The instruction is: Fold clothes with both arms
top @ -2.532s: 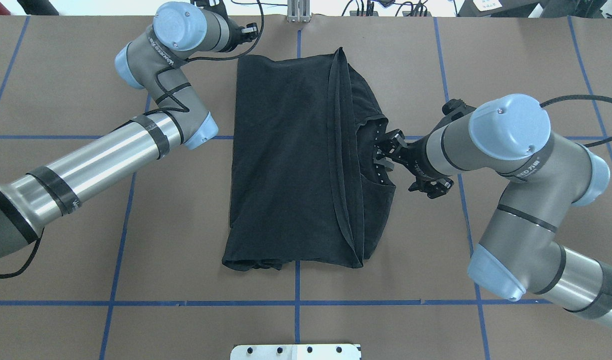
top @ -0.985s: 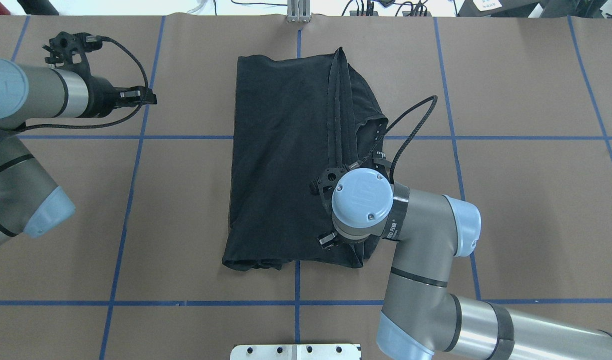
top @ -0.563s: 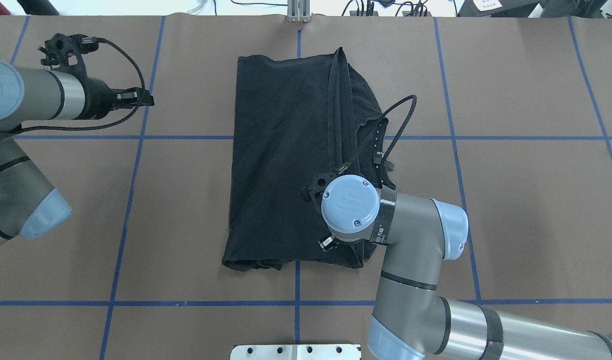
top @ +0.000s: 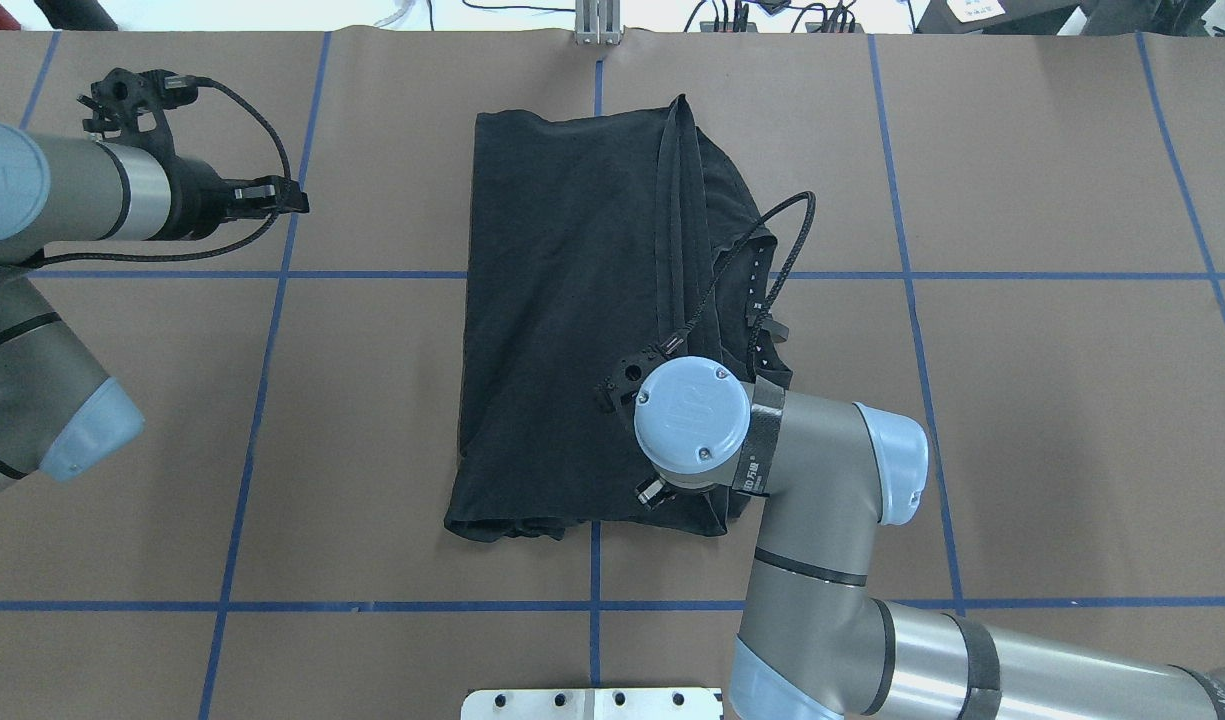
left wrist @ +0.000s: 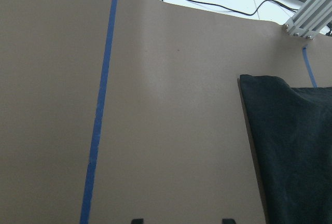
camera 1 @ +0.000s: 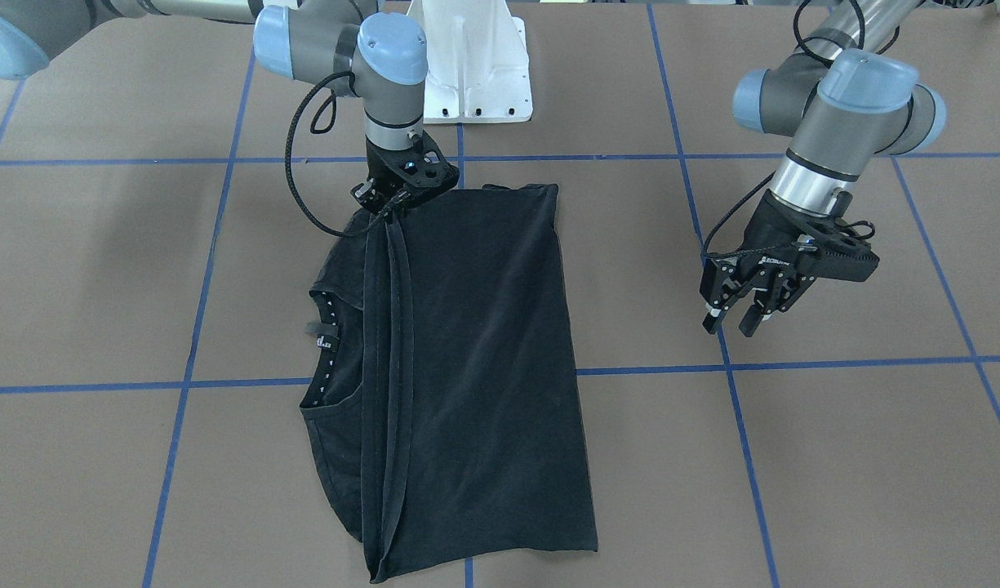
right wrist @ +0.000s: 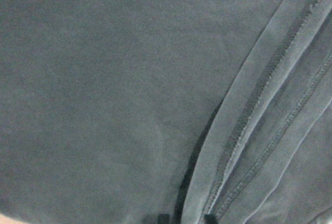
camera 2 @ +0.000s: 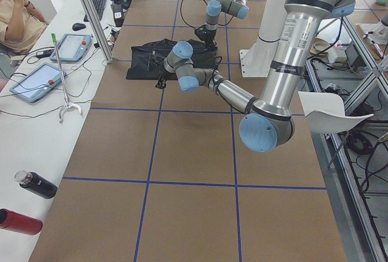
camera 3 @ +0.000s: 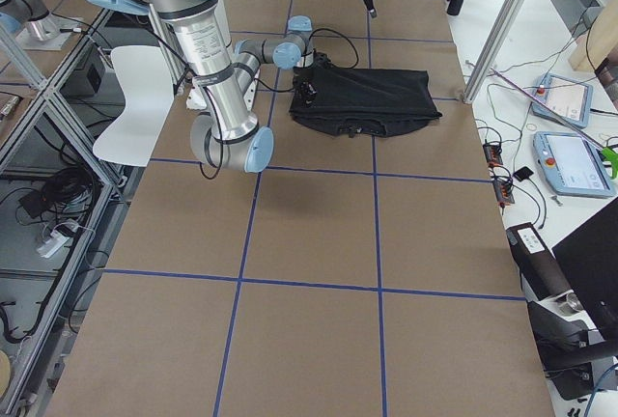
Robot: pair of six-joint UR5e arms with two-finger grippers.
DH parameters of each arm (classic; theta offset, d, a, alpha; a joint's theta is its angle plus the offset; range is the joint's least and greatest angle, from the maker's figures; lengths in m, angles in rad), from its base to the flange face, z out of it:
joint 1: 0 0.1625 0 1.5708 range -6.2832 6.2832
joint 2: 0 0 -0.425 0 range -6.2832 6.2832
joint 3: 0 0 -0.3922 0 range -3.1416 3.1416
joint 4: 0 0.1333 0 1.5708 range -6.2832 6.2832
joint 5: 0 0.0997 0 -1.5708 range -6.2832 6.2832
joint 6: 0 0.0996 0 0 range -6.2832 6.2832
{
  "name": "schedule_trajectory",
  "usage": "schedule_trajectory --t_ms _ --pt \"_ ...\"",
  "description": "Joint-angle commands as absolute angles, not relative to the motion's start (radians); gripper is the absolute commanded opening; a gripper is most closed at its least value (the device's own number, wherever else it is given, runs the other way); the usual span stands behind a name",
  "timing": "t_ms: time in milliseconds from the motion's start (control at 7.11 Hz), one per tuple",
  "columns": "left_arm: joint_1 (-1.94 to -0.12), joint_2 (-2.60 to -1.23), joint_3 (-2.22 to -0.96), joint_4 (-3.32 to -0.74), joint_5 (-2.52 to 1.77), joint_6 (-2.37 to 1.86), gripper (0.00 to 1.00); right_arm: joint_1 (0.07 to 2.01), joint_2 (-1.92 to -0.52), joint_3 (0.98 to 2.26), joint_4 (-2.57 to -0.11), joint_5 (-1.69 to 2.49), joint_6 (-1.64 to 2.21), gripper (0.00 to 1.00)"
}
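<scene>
The brown desk has blue tape lines on it. The black t-shirt lies flat in the middle of it, partly folded. Its long way runs from the robot's side to the far side of the desk.

The right arm reaches over the end of the shirt nearest the robot. It bends at the elbow and points its wrist straight down. The left arm is out to the side, with its wrist tilted down over bare desk.

The right tool is much nearer. The shirt is right under it, and its tips touch the cloth at the near edge. The shirt stretches away from this tool toward the far side. Its wrist camera shows cloth very close, with the tips not far apart. It cannot be told if they pinch the cloth yet.

The left tool is open and holds nothing. It hangs above the desk, and the shirt is well off to its right.

A long folded band runs down the shirt, starting right at the right tool. The next lift likely begins there.
</scene>
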State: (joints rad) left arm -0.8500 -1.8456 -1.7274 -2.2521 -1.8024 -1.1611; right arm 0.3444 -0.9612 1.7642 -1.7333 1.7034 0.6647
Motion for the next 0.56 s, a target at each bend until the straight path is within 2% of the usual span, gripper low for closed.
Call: schedule_trajectory --t_ms 0,141,281,422 --pt "-0.85 -1.845 -1.73 -2.252 -1.802 -1.163 0.59 0.328 -0.966 1.76 -1.733 1.686 0.666 0.34" --pt "-0.85 -1.847 -1.732 -2.252 -1.802 -1.169 0.59 0.324 -0.966 1.758 -1.733 1.686 0.669 0.31" --pt "-0.85 -1.847 -1.73 -2.252 -1.802 -1.17 0.59 0.325 -0.962 1.759 -1.735 1.687 0.669 0.0" --pt "-0.85 -1.845 -1.73 -2.252 -1.802 -1.17 0.59 0.327 -0.963 1.758 -1.735 1.687 0.669 0.0"
